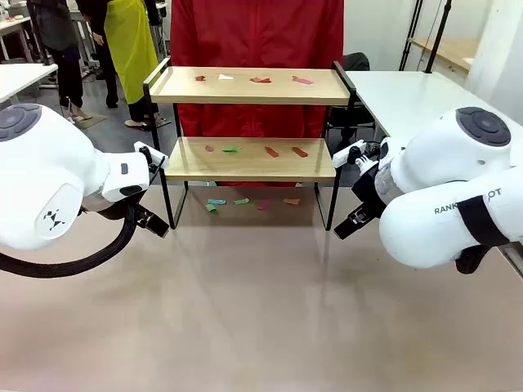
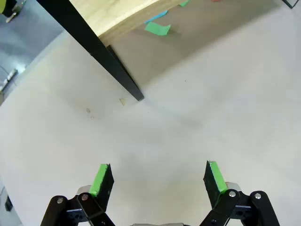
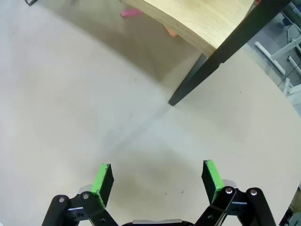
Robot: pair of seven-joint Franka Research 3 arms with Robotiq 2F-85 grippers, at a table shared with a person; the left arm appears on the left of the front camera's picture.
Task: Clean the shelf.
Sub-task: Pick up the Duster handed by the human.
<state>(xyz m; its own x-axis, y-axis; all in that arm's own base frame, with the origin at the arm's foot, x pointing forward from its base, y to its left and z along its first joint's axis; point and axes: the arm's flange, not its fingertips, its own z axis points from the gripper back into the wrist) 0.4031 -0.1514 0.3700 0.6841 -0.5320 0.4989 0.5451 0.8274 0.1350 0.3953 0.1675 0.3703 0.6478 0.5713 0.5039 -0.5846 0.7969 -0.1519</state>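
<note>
Shelf [image 1: 184,159] stands at the far side of the worktop [image 1: 261,310]: two smooth pale wood boards in a thin black metal frame, rigid, probably light enough to slide if nudged. Flat paper-like scraps [image 1: 270,152] lie on both boards and beneath; flimsy, best pinched at an edge. Left gripper [image 2: 158,167] and right gripper [image 3: 157,165] gape wide, holding nothing, near the front legs

The shelf [image 1: 188,160] has pale wooden boards and a black frame, carrying red, green and white scraps [image 1: 270,151]. Ahead of the left gripper [image 2: 158,165], with its green pads [image 2: 100,180], lie a green scrap [image 2: 157,29] and a blue scrap [image 2: 155,18] on the beige table [image 2: 197,108].
</note>
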